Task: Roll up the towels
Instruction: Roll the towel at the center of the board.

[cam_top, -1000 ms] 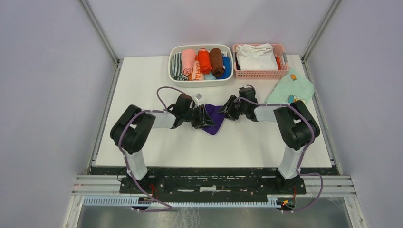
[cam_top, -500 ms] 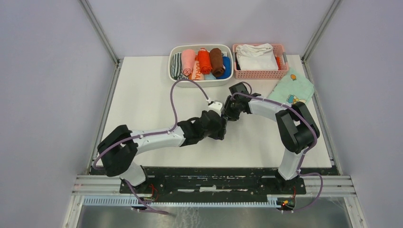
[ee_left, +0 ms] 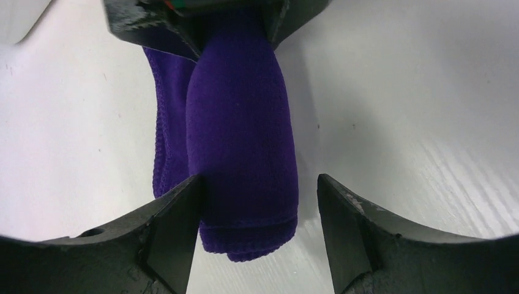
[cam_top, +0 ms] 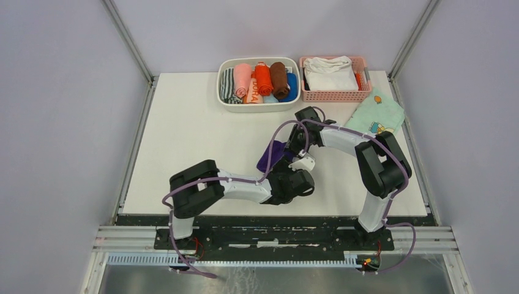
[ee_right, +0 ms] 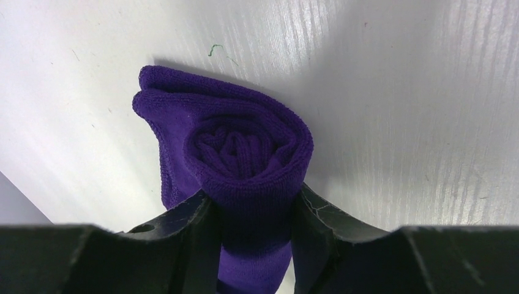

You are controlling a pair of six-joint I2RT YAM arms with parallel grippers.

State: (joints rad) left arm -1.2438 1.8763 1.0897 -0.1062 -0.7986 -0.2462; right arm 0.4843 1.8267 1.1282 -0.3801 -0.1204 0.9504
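A: Turned almost on the spot since a second ago: left hand (ee_left: 258, 184) now facing the purple towel (cam_top: 270, 157) end-on, no longer beside it on its left. Towel still only partly rolled, a loose flap beside the roll.

B: Broad run of white worktop (cam_top: 183, 135) out to the left, right up to the side rail. Tighter at the back: white tub (cam_top: 260, 108) and pink basket (cam_top: 333, 96) side by side on the far edge, mint-green cloth (cam_top: 374, 115) at the far right corner, just beyond the right arm's elbow.

A: Purple towel about mid-worktop, well apart from the tub, lying between the two hands. Far end pinched by the right hand (ee_right: 254, 196), both fingers pressed into the roll, spiral end poking out past the tips.

B: Left hand spread wide, straddling the near end. Cloth touching or nearly touching the finger on the left of the wrist view; clear gap to the other.

A: Salmon-pink towel (cam_top: 243, 79) already rolled, lying in the tub among other rolls.

B: Hard to read from above, though: left fingers lost under wrist and cable, part of the purple roll covered too. Bases of the right hand's fingers cut off by the bottom of its own view.
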